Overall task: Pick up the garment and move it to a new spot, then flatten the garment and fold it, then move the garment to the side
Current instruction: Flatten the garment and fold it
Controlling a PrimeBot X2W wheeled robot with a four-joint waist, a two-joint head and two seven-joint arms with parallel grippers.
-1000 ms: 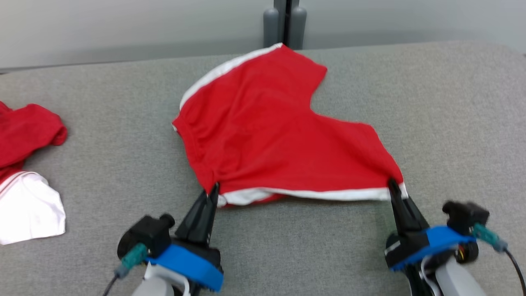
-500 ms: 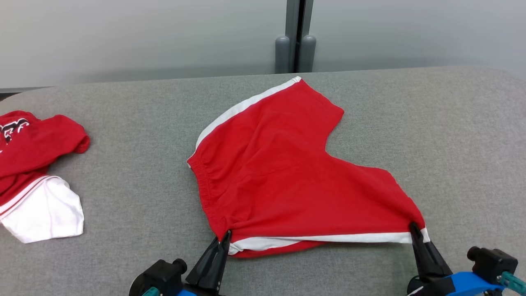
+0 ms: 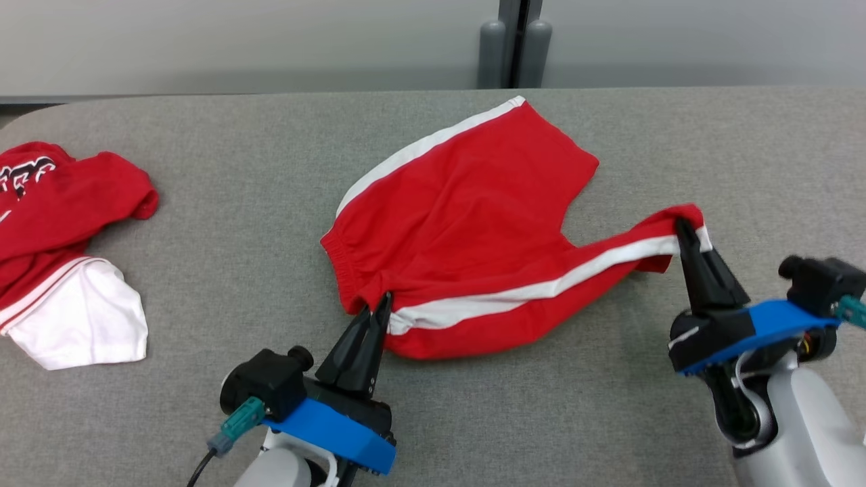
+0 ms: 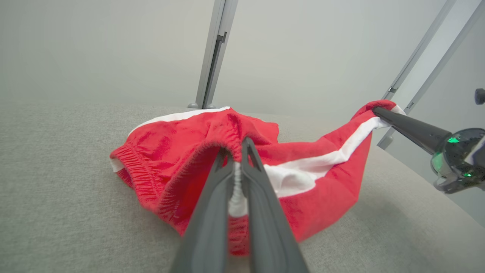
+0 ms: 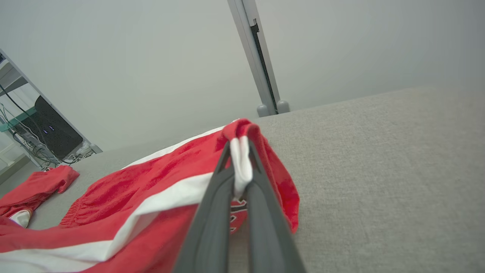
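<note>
The garment (image 3: 467,216) is a pair of red shorts with white side stripes, spread on the grey table (image 3: 270,223) at its middle. My left gripper (image 3: 379,303) is shut on the near waistband corner; the left wrist view has that elastic edge (image 4: 237,178) pinched between the two fingers. My right gripper (image 3: 682,226) is shut on the hem corner of the near leg and holds it lifted off the table, folded back toward the far side. In the right wrist view the white stripe (image 5: 240,167) sits pinched between the fingers.
A second pile of red and white clothing (image 3: 61,250) lies at the table's left edge. A grey post (image 3: 514,44) stands behind the far edge against the pale wall. Bare grey surface lies to the right and in front of the shorts.
The camera has shifted. My right gripper has lifted the leg's hem corner and carried it away from me, folding the near leg over so its white stripe now runs diagonally. My left gripper keeps its hold.
</note>
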